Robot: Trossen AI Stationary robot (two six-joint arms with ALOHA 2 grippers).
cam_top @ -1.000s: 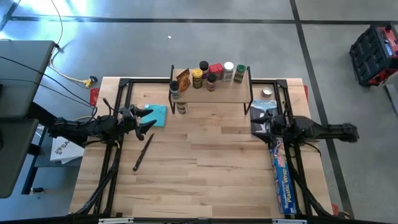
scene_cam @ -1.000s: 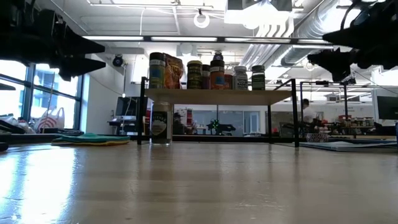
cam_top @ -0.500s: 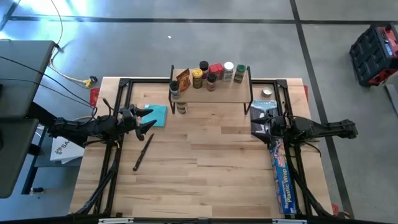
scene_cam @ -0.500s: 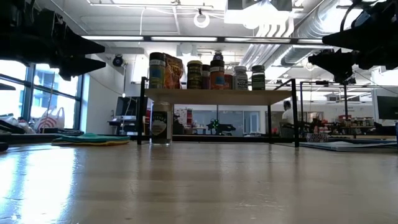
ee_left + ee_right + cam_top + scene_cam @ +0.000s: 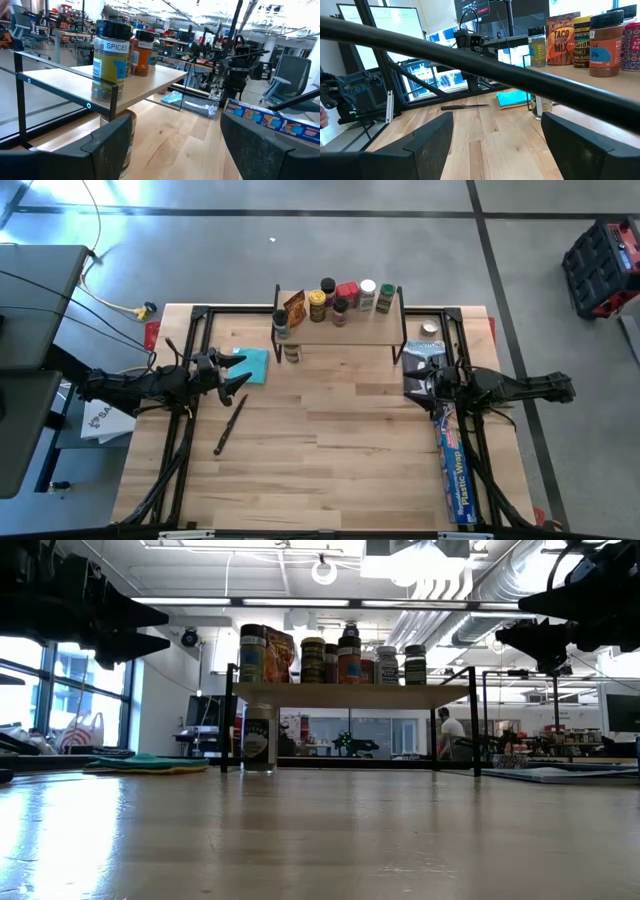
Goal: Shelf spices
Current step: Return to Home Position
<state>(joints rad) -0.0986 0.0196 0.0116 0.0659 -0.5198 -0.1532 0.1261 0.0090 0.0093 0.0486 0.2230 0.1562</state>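
The shelf [image 5: 340, 328] stands at the middle of the table's far edge, a light board on thin black legs. Several spices [image 5: 340, 298] stand upright on its top: jars with red, white, green and dark tops and an orange-brown packet [image 5: 294, 308]. One jar [image 5: 258, 740] stands on the table under the shelf's left end. My left gripper [image 5: 232, 373] hovers open and level at the table's left side. My right gripper [image 5: 412, 380] hovers open and level at the right side. Nothing sits between either pair of fingers.
A teal cloth [image 5: 250, 365] lies just past my left gripper, and a thin black tool [image 5: 230, 425] lies nearer the front. A long blue plastic wrap box [image 5: 455, 460] lies along the right edge under my right arm. A small round tin [image 5: 430, 329] sits right of the shelf.
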